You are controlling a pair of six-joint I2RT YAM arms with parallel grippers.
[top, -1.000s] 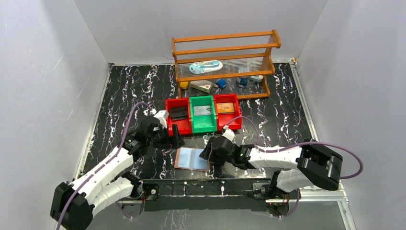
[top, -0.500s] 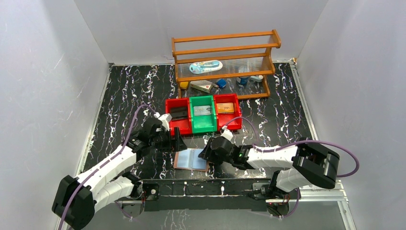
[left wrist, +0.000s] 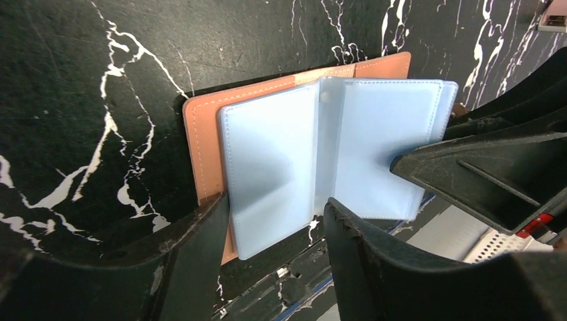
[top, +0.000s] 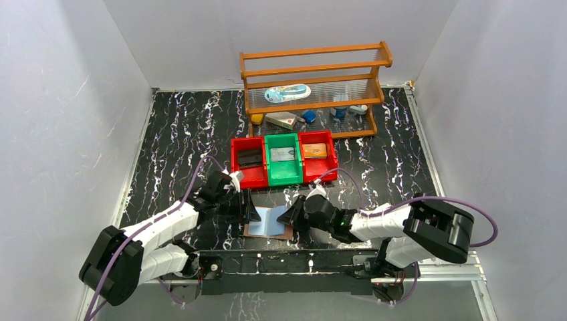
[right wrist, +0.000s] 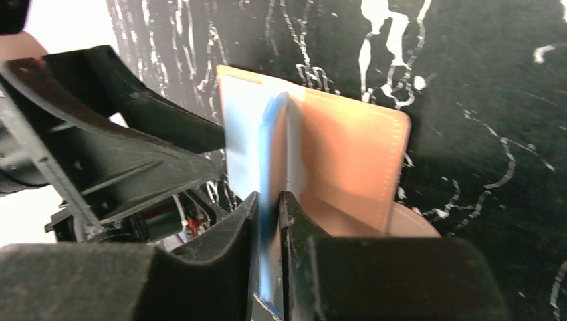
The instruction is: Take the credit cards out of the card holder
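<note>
The card holder lies open near the table's front edge, pink cover down and pale blue sleeves up. My left gripper hangs over its left half, open, its jaws standing either side of the left sleeve. My right gripper is shut on one blue sleeve and holds it on edge above the pink cover. Three credit cards lie in the bins: a black one, a silver-grey one and an orange one.
A red bin, a green bin and a second red bin stand in a row just behind the holder. A wooden rack with small items stands at the back. A metal rail runs along the near edge.
My left gripper has come right and down over the holder's left half, its jaws narrowing. My right gripper has closed on a sleeve and stood it up.
</note>
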